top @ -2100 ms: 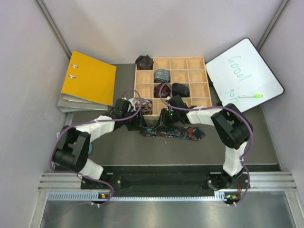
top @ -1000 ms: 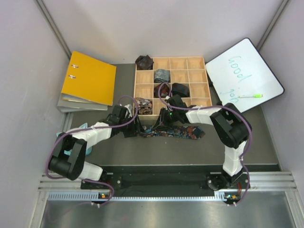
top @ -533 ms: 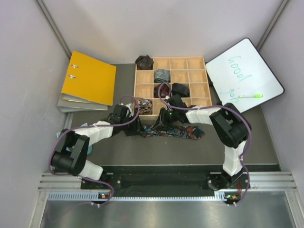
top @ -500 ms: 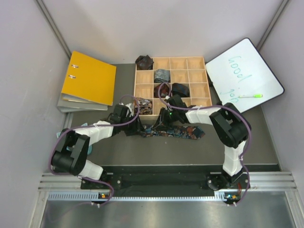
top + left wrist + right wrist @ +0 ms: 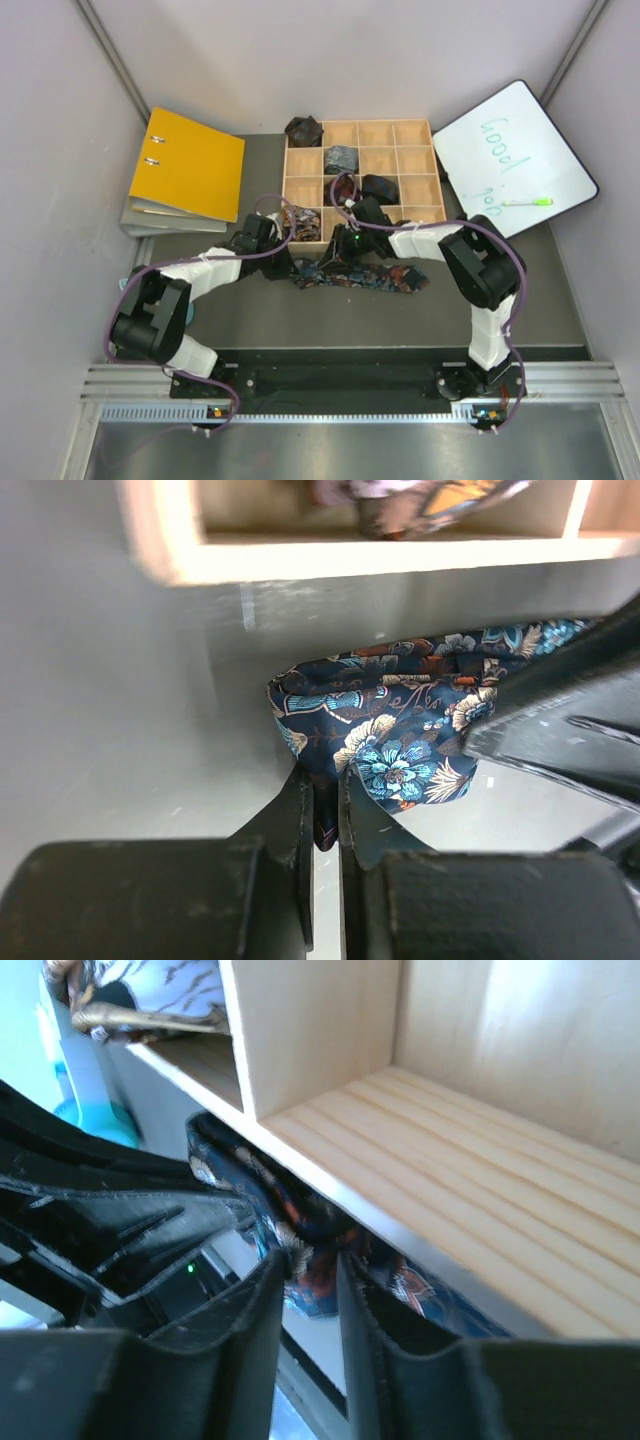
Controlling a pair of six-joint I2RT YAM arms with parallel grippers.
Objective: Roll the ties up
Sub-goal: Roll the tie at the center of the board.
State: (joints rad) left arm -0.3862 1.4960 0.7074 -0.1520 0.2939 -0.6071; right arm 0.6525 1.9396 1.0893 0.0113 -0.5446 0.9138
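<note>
The navy floral tie [image 5: 365, 277] lies on the grey table just in front of the wooden grid box [image 5: 412, 133]. Its left end is folded over. My left gripper [image 5: 283, 268] is shut on that folded end, which shows in the left wrist view [image 5: 400, 735]. My right gripper [image 5: 343, 262] is slightly open around the tie a little to the right, pressed against the box's front edge; the fabric [image 5: 300, 1215] sits between its fingers. Rolled ties fill some cells: a maroon one [image 5: 304, 130], a grey-blue one [image 5: 341, 158], a black one [image 5: 381, 187] and a brown-patterned one [image 5: 303, 220].
A yellow binder [image 5: 186, 165] lies on grey folders at the back left. A whiteboard [image 5: 512, 155] with a green pen [image 5: 528, 202] leans at the back right. Purple cables loop above both wrists. A teal object [image 5: 140, 283] sits by the left arm.
The left gripper moved slightly down and closed on the tie's left end. The right gripper has stayed nearly still on the tie.
</note>
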